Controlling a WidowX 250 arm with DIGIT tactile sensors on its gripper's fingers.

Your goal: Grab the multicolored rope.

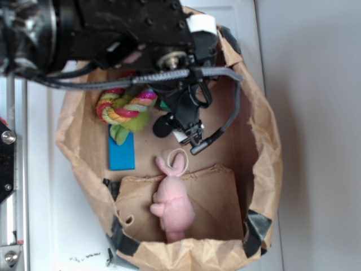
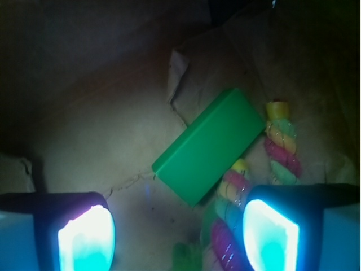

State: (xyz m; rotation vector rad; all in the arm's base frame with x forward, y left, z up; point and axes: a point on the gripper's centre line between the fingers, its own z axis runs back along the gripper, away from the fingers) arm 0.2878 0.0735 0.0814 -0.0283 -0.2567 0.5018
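the work area is a brown paper bag (image 1: 256, 107) with its rim rolled down, lying on a white desk (image 1: 310, 169). the low rim lets the arm reach in from above and keeps loose items from sliding out.

the multicolored rope (image 1: 125, 107) lies on the bag floor near one wall, curled into a loop, with its green tufts pointing toward a blue block (image 1: 122, 151) just beside it. in the wrist view the rope (image 2: 280, 148) runs in pink, yellow and green strands along the right side of a green block (image 2: 211, 145), and one coil passes close in front of one of the two pads (image 2: 269, 236).

the tool (image 1: 192, 121) hangs inside the bag, beside the rope rather than over it. its jaws stand wide apart and hold nothing; bare bag floor shows between the pads in the wrist view. judgement: the open setting suits the thick, soft rope, which needs a broad gap to be straddled.

a pink plush bunny (image 1: 174, 200) lies well apart on a folded paper flap and is not the target.

judgement: the grasp is not yet made. the next move calls for a shift toward the rope side, so that a coil sits between the pads, not outside one of them. the green block, touching or nearly touching the rope, could be caught on closing.
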